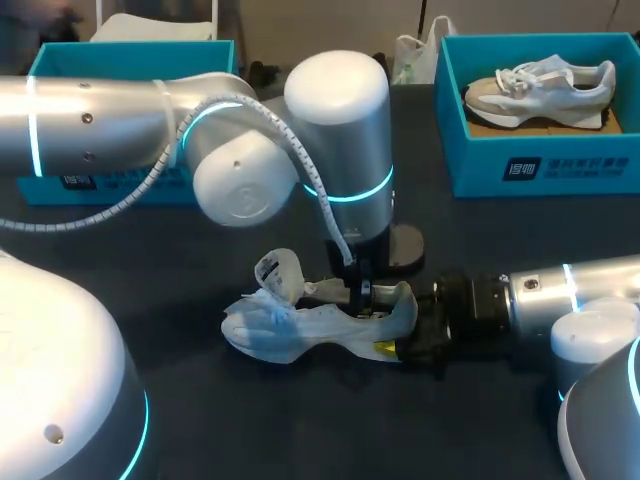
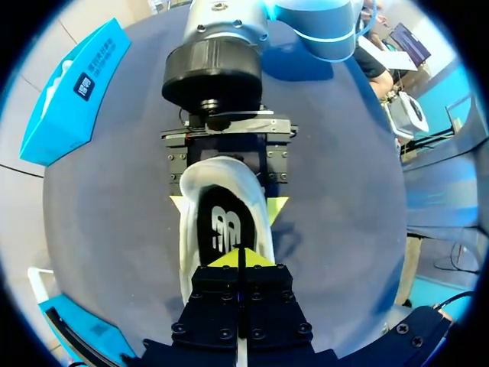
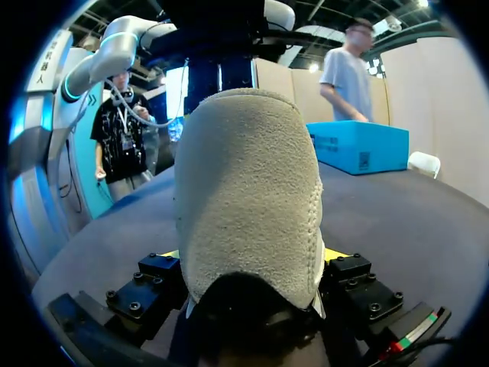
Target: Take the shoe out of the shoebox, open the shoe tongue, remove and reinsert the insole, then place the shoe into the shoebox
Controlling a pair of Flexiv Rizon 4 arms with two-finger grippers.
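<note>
Head view: the pale shoe (image 1: 300, 325) lies on the dark table (image 1: 250, 430), outside both boxes. Its toe points toward nine o'clock and its heel toward three, and its tongue (image 1: 278, 272) stands up at the toe end of the opening. The right gripper (image 1: 400, 345) comes in from three o'clock and has the heel clamped. In the left wrist view its yellow tips sit one on each side of the heel, both touching, with the jaws spread only as wide as the shoe. The left gripper (image 1: 360, 292) hangs down from twelve o'clock into the shoe's opening. In its own wrist view its fingers are pressed together with no gap showing, the tips at the near edge of the black insole (image 2: 221, 225) inside the shoe — whether a lip of insole is nipped between them cannot be told. A blue shoebox (image 1: 540, 165) at about one o'clock from the shoe holds a second shoe (image 1: 540, 85). A second blue shoebox (image 1: 130, 60) stands at ten o'clock, partly behind the left arm (image 1: 120, 125).
</note>
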